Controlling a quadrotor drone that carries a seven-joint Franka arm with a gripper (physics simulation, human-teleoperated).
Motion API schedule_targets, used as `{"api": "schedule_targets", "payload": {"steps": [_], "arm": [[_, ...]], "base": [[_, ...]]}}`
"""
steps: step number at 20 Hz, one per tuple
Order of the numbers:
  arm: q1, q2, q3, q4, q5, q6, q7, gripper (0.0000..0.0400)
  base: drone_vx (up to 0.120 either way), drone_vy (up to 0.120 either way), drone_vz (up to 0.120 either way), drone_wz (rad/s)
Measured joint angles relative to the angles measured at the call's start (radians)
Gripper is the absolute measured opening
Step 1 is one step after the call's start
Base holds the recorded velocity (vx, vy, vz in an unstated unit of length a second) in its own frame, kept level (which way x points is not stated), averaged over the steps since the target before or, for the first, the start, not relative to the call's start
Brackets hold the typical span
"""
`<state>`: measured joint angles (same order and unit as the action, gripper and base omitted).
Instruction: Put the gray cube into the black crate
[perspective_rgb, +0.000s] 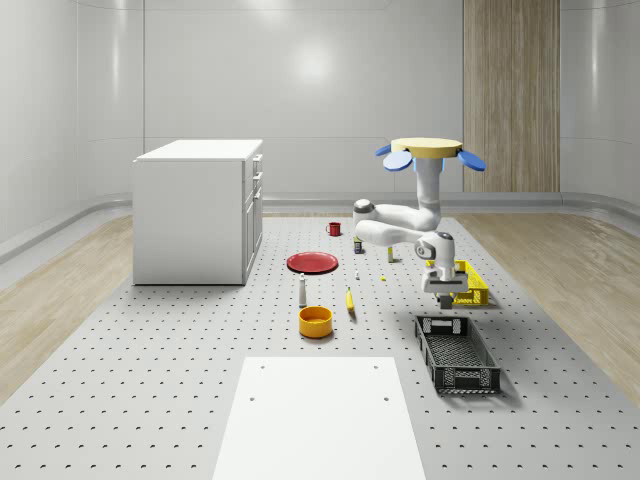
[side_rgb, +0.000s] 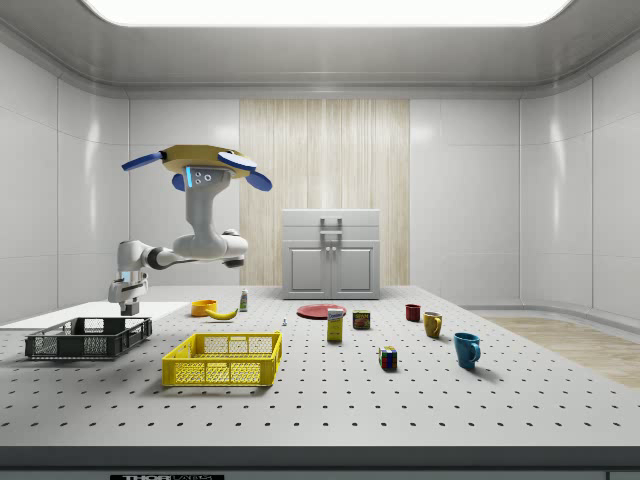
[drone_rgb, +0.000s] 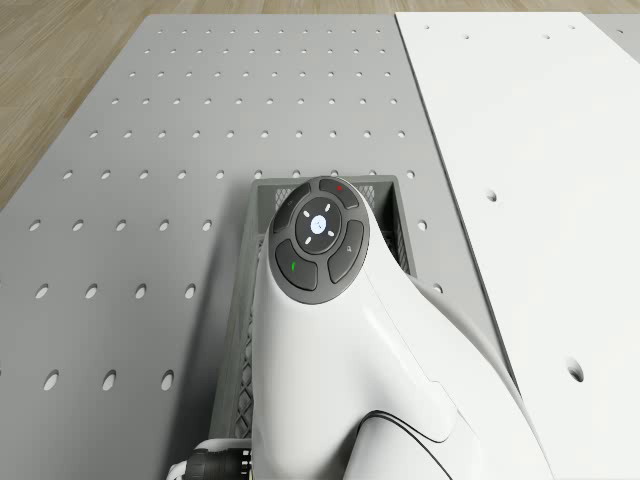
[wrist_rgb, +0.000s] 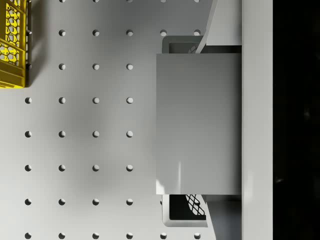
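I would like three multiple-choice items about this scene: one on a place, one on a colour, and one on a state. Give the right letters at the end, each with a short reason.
1. Where is the gripper?
A. Over the black crate
B. Over a red plate
C. Inside a cabinet

2. What colour is the second crate?
A. Green
B. Yellow
C. Blue

3. In what state is the gray cube?
A. Lying on the table
B. Resting on a cabinet
C. Held between the fingers

Answers:
1 A: the drone hovers above the table, and in the side view its arm hangs the gripper just above the black crate.
2 B: the side view shows yellow mesh walls.
3 C: the wrist view shows the cube clamped, with the crate beneath.
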<state>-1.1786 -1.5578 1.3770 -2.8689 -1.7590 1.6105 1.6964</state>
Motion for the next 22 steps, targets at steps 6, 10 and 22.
{"api": "schedule_targets", "payload": {"steps": [6,10,22], "arm": [[-0.001,-0.003,0.0,0.0,0.001,0.002,0.0,0.025],[-0.001,-0.004,0.001,0.0,0.002,0.004,0.001,0.025],[-0.002,-0.008,0.001,0.0,0.003,0.008,0.001,0.025]], "base": [[0.12,0.0,-0.087,0.0],[0.12,0.0,-0.12,0.0],[0.12,0.0,-0.03,0.0]]}}
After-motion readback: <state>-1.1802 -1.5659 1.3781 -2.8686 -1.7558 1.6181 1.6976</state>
